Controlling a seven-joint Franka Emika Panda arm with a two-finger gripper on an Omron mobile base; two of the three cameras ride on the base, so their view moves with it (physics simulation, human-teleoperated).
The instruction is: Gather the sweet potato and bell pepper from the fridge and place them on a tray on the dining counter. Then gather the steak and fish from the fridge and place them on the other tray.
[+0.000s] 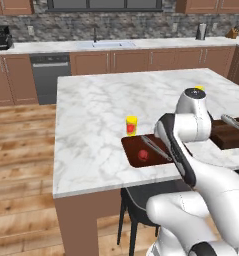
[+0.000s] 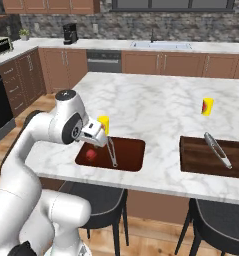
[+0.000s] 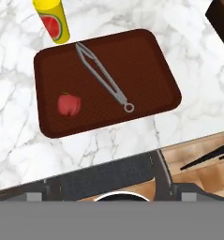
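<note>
Hand view: pepper sits near the tray's left edge beside tongs, my gripper's wide and empty; pulling back carelessly, I risk clipping the stool below.

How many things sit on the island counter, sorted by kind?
Trays: 2
Tongs: 2
Yellow cans: 2
Red pepper: 1
Total: 7
</note>
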